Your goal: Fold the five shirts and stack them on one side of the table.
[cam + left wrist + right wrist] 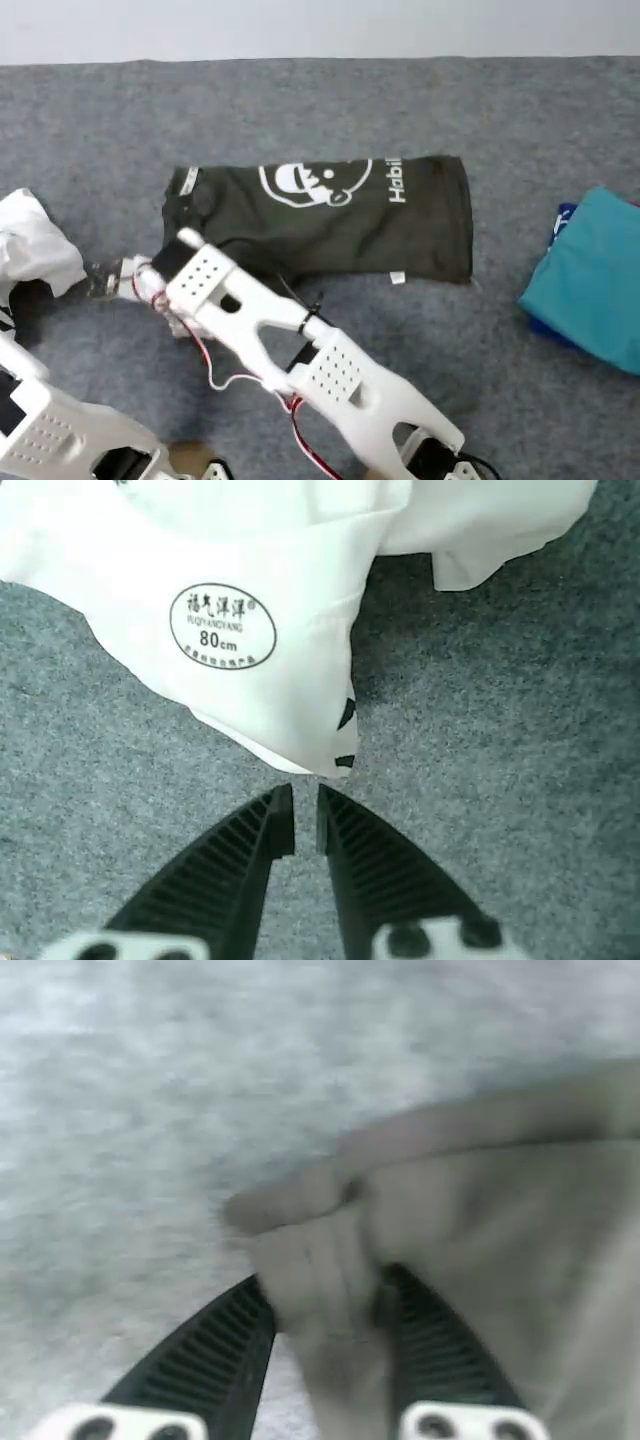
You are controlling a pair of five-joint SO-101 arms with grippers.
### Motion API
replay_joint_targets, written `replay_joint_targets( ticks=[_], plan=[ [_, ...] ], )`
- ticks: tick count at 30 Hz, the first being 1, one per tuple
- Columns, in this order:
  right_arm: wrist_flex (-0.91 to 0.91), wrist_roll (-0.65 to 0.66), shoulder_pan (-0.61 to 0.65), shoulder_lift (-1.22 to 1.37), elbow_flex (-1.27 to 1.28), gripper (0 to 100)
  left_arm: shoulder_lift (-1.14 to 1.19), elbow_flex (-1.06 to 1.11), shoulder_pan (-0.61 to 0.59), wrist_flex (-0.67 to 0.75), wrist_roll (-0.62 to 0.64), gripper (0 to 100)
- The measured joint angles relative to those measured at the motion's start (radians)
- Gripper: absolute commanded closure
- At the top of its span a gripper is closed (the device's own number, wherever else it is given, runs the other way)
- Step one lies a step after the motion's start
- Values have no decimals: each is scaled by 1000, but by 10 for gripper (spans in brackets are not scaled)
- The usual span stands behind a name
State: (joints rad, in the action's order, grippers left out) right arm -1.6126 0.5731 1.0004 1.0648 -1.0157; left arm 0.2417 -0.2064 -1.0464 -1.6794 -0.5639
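Dark shirt (pixel 330 220), at the centre of the counter (pixel 520 110), is light and limp: expect sag, so grip corners or hems. The right fingers (pixel 220 1340) clench a bunched fold at its 9 o'clock end; the left fingers (pixel 235 850), almost closed and empty, point at the white shirt (pixel 250 600).

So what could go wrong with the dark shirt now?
The right gripper pinches just a small bunch of the dark shirt, so the cloth may slip out when pulled. The white shirt lies crumpled close by, so the arm might snag it.
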Motion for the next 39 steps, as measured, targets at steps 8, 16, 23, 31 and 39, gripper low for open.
replay_joint_targets(
  ticks=[8, 16, 23, 31, 39],
  plan=[
    [-2, 0, -46, 21, -58, 988, 0, 0, 0, 0, 0, 942],
    [-69, 0, -77, 26, -216, 988, 0, 3, 0, 0, 0, 942],
    [-51, 28, -137, 26, -321, 988, 0, 5, 0, 0, 0, 942],
    [84, 123, -232, 26, -327, 988, 0, 5, 0, 0, 0, 942],
    [192, 180, -285, 81, -327, 983, 0, 5, 0, 0, 0, 942]
  ],
)
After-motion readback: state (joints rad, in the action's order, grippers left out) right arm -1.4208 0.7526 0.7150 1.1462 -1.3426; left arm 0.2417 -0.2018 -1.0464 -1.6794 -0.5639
